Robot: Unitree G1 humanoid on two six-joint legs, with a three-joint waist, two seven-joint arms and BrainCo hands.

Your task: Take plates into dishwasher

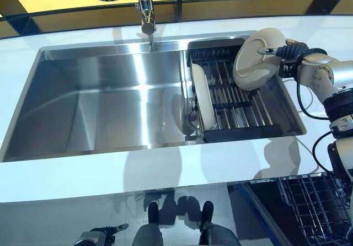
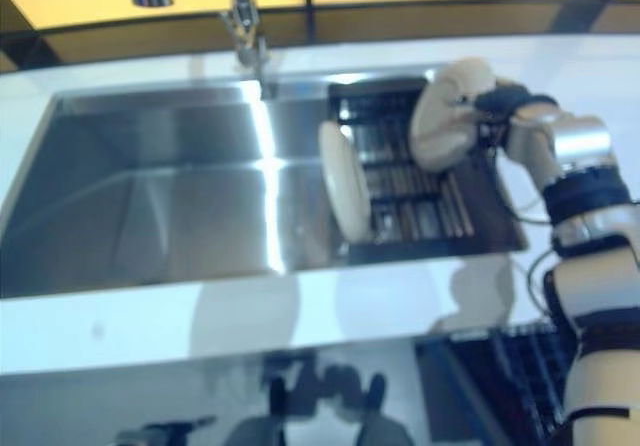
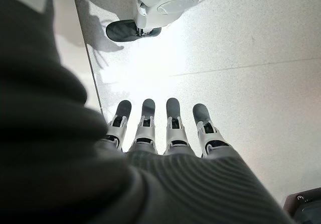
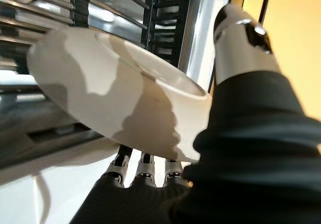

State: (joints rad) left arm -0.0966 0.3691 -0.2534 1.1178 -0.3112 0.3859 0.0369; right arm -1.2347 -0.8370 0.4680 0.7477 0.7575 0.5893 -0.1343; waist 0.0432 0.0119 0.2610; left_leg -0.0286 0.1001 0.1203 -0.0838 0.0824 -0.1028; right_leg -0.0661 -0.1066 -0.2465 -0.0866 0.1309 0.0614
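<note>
Head eyes overlook the sink (image 1: 110,102); wrist cameras sit close.

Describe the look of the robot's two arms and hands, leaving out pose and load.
The right arm is built of silver-grey rounded segments with black bands, and a thin black cable loops along it. A dark ribbed cover wraps the wrist and back of the right hand; its thumb is silver with a dark tip. The left hand has the same dark ribbed cover and a row of silver fingers with dark rounded tips.
</note>
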